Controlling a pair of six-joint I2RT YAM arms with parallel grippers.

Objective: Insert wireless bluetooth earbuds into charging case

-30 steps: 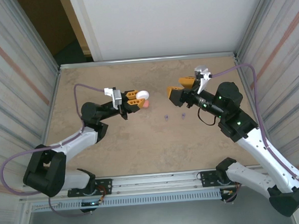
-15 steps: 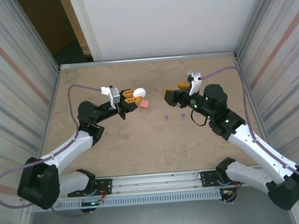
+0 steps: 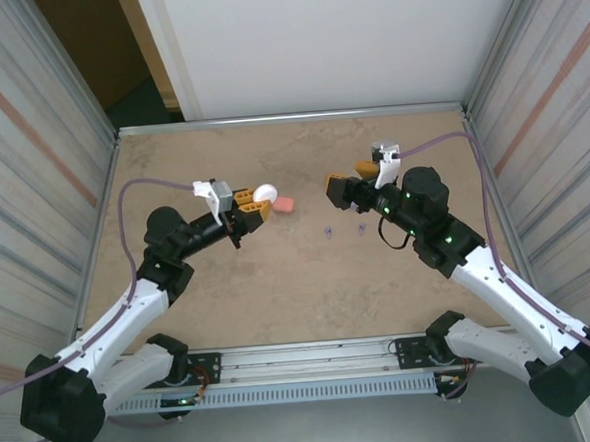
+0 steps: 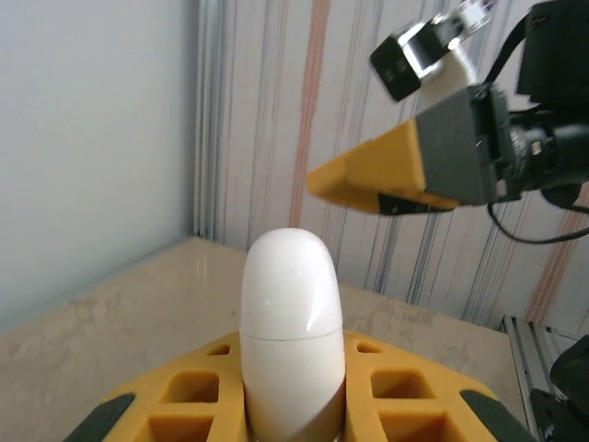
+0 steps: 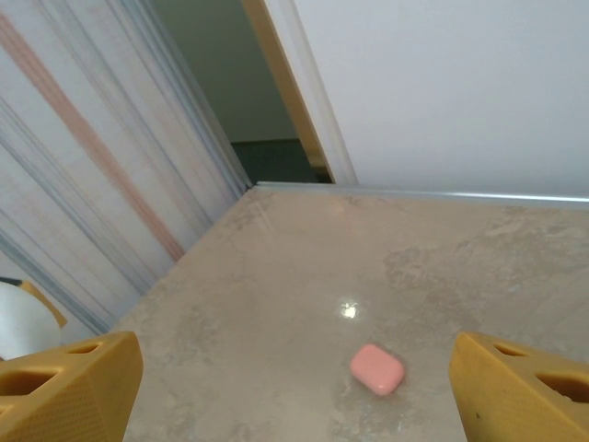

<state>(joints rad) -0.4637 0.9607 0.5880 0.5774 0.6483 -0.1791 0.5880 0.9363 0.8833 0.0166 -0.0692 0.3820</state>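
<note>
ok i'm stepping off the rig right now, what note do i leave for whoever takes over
Left gripper: fingers shut on the white case, lid closed, held up off the table.
Right gripper: fingers open, nothing in them, facing the left one.
Pink case: closed, lying on the table between the two arms.
Purple earbuds: two, loose on the table, nearer the right arm.
Done: white case picked up.
Left: open a case and seat the earbuds.

Place: resembled a robotics lab test cell.
Sides: closed in by striped curtain-like sheets [image 3: 30, 147], white board [image 3: 314, 39] behind.
Surface: stone-patterned tabletop [image 3: 279, 282], aluminium-edged.
Mounting: arm bases [image 3: 452, 334] bolted to a slotted rail [image 3: 313, 355], cables trailing.
</note>
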